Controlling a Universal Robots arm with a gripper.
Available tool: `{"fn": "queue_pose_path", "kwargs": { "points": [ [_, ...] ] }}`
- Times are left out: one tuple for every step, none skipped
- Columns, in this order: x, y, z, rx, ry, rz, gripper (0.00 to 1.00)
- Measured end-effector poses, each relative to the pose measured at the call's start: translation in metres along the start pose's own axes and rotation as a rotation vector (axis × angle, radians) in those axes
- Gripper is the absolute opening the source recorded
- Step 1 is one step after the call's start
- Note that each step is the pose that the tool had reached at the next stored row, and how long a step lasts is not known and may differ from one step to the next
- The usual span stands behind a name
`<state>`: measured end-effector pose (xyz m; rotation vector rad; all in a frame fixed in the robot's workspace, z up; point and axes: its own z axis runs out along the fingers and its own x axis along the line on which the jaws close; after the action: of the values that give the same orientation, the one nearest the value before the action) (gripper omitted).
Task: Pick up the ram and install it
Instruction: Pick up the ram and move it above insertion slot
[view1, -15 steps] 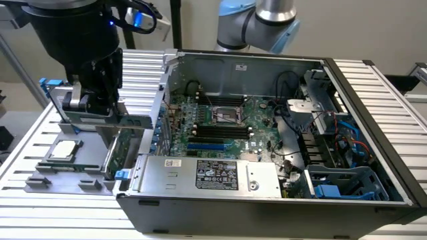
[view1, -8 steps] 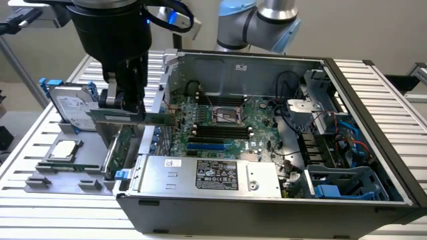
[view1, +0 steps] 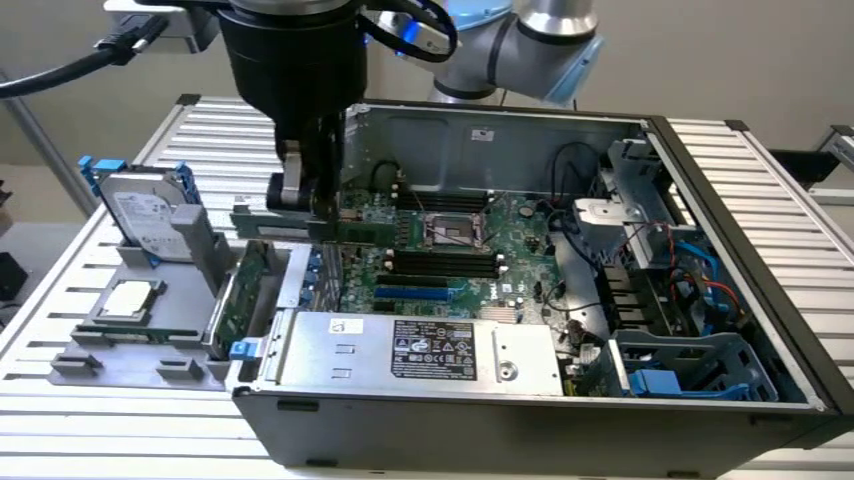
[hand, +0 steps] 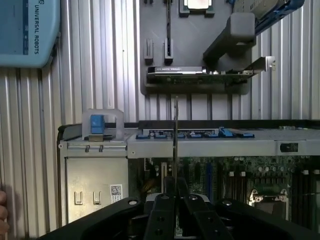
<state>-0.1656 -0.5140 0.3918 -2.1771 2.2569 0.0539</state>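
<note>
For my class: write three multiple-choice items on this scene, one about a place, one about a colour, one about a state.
1. Where is the ram? A. on the table B. in the gripper C. on the grey holder
2. What colour is the ram's board? A. green B. red C. white
3. The computer case is: A. closed B. open C. upside down
Answers: B, the gripper clamps it; A, its board shows green; B, the motherboard lies exposed.

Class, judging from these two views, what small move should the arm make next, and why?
Probably carry it toward the exterior view's right and down: the gripper is shut on the ram, which sits left of and higher than the black memory slots in that view.
</note>
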Motion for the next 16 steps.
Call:
{"fn": "queue_pose_path", "kwargs": {
  "points": [
    [-0.001, -0.0045, -0.0001, 0.0000, 0.0000, 0.000, 0.00],
    [-0.002, -0.0089, -0.0001, -0.0001, 0.0001, 0.000, 0.00],
    [-0.003, -0.0133, -0.0001, 0.0000, 0.0000, 0.000, 0.00],
    [-0.005, -0.0177, -0.0001, -0.0001, 0.0001, 0.000, 0.00],
    [-0.006, -0.0217, 0.0000, -0.0001, 0.0001, 0.000, 0.00],
    [-0.008, -0.0256, 0.0002, -0.0001, 0.0001, 0.000, 0.00],
    [-0.009, -0.0290, 0.0005, 0.0000, 0.0001, 0.000, 0.00],
    [-0.011, -0.0324, 0.0008, 0.0000, 0.0001, 0.000, 0.00],
    [-0.013, -0.0358, 0.0013, 0.0000, 0.0000, 0.000, 0.00],
    [-0.015, -0.0390, 0.0017, 0.0000, 0.0000, 0.000, 0.00],
    [-0.017, -0.0420, 0.0022, 0.0000, 0.0001, 0.000, 0.00],
    [-0.020, -0.0448, 0.0029, 0.0000, 0.0000, 0.000, 0.00],
    [-0.022, -0.0477, 0.0035, -0.0001, 0.0002, 0.000, 0.00],
    [-0.024, -0.0504, 0.0043, -0.0001, 0.0001, 0.000, 0.00],
    [-0.027, -0.0530, 0.0051, 0.0000, 0.0001, 0.000, 0.00],
    [-0.029, -0.0555, 0.0060, 0.0000, 0.0001, 0.000, 0.00]
  ]
}}
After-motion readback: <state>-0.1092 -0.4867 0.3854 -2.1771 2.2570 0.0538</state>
